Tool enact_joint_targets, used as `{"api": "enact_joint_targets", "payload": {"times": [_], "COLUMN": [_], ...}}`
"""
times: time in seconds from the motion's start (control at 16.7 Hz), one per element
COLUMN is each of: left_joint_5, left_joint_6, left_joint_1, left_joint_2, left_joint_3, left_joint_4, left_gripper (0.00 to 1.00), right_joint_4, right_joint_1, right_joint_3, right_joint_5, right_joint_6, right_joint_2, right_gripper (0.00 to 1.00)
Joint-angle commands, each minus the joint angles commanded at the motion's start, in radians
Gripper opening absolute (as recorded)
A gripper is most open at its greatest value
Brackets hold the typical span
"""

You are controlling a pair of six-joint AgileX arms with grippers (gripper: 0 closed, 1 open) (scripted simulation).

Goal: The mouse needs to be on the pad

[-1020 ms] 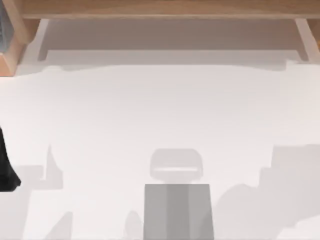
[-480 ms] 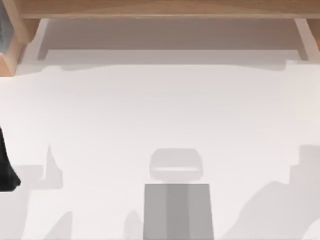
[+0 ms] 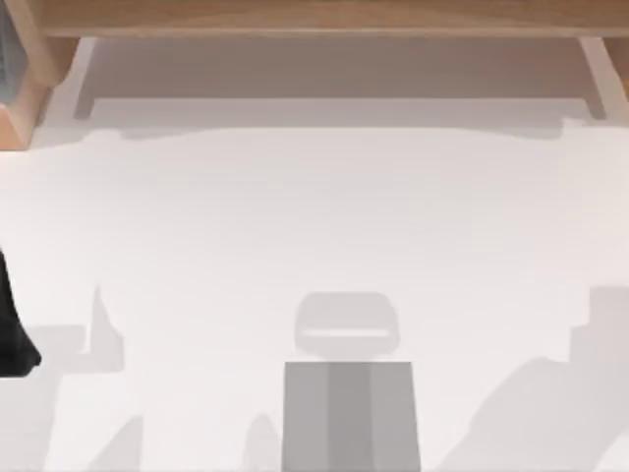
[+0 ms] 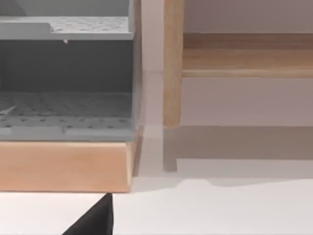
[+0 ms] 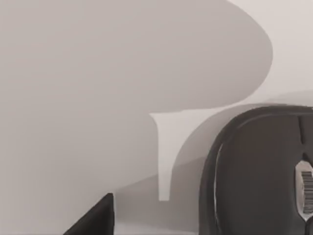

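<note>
the mouse (image 5: 259, 171) sits dark and glossy on the white bench (image 3: 314, 226), right below the right arm's wrist camera, a ridged scroll wheel on its shell. risk here: that rounded, slick shell could squirt out of a pinch or get nudged if the descent lands off-centre. can't tell how wide either claw stands.

dark mouse (image 5: 259, 171) cut off by the frame edge
</note>
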Motion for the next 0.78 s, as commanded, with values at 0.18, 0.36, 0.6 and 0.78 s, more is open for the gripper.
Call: {"api": "enact_joint_targets", "payload": {"times": [0.18, 0.36, 0.6, 0.78], "left_joint_5": [0.000, 0.000, 0.000, 0.000], "left_joint_6": [0.000, 0.000, 0.000, 0.000], "left_joint_1": [0.000, 0.000, 0.000, 0.000], "left_joint_2": [0.000, 0.000, 0.000, 0.000], "left_joint_3": [0.000, 0.000, 0.000, 0.000], "left_joint_4": [0.000, 0.000, 0.000, 0.000], "left_gripper": [1.00, 1.00, 1.00, 1.00], "right_joint_4": [0.000, 0.000, 0.000, 0.000], "right_joint_1": [0.000, 0.000, 0.000, 0.000], "right_joint_3": [0.000, 0.000, 0.000, 0.000], "right_joint_5": [0.000, 0.000, 0.000, 0.000], "right_joint_6": [0.000, 0.000, 0.000, 0.000], "right_joint_2": [0.000, 0.000, 0.000, 0.000], "right_gripper": [0.32, 0.10, 0.00, 0.00]}}
